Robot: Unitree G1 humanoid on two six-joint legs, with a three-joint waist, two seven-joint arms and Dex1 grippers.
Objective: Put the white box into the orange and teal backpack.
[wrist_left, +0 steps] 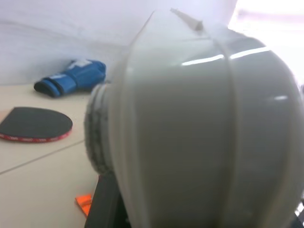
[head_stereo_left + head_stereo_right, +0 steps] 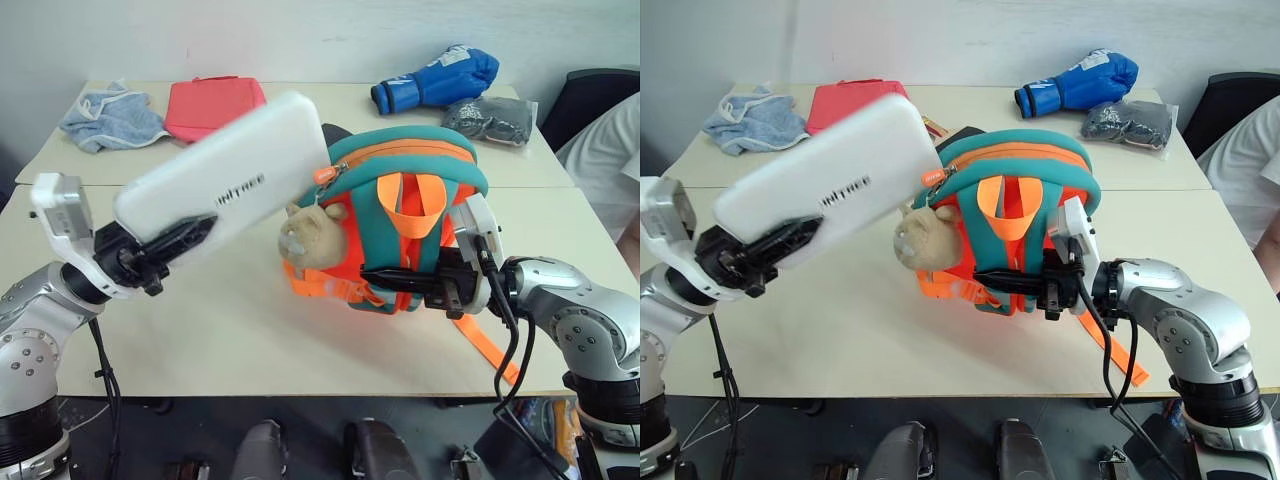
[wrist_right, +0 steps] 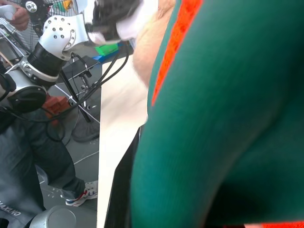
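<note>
Insertion is the step in hand: the left gripper (image 2: 165, 245), at lower left of the frame, pinches the white box (image 2: 225, 180) by its lower end, its far end tilted up against the zipper at the top of the orange and teal backpack (image 2: 410, 215), which stands at centre. The right gripper (image 2: 400, 278), fingers pressed together, pinches a strap on the backpack's front. Next, the box's far end likely needs guiding into the opening. Beyond the box, the left wrist view shows a paddle (image 1: 35, 124) on the table (image 1: 38, 185); the head views show part of it, behind the backpack.
</note>
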